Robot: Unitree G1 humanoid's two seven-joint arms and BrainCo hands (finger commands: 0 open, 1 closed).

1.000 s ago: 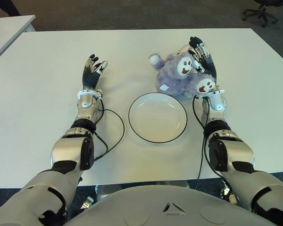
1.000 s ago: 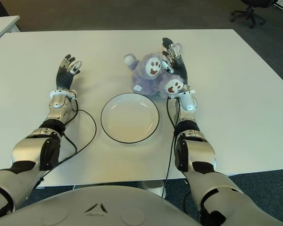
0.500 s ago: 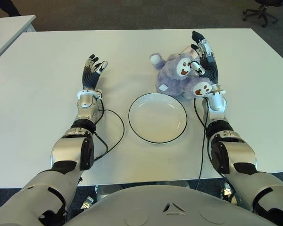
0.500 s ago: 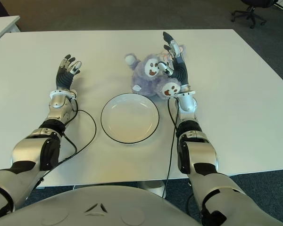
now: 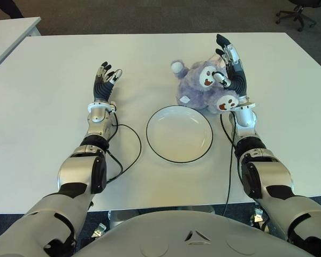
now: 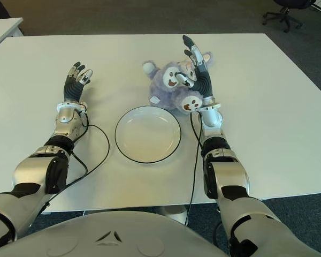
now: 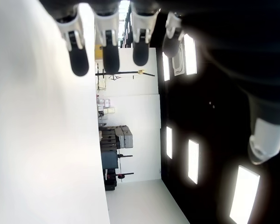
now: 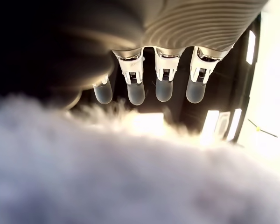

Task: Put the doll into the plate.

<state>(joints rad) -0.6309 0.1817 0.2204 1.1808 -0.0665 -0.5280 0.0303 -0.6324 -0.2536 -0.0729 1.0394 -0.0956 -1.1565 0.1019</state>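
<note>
The robot's right hand (image 5: 231,67) stands upright on the table, fingers (image 8: 164,88) extended and spread, palm turned toward a purple plush doll (image 5: 199,85). Its thumb reaches to the doll's white, paw-printed foot sole, but the four fingers rise straight above the fur — so the hand is against the toy, not closed on it. The right wrist view shows pale fuzz filling the space under the straight fingertips; whether the palm actually presses the plush or only sits just beside it is hard to say from these angles.

To do this grasp well, the fingers probably need to curl down over the doll's body and close against the thumb, gathering plenty of soft fur so the toy does not slump out when lifted. A shallow pinch on one ear or paw would likely let it swing.

Taking the plate (image 5: 179,153) as landmark: it is white with a dark rim and holds nothing. The doll lies on the table just beyond the plate's far rim, toward its right side, near the rim but not over it. The right hand stands at the doll's outer flank, farther right of the plate still.

The left hand (image 5: 105,80) shows well to the left of the plate — fingers loosely spread, holding nothing — above the white table (image 5: 53,123). A thin black cable (image 5: 129,155) loops between that arm and the plate.
</note>
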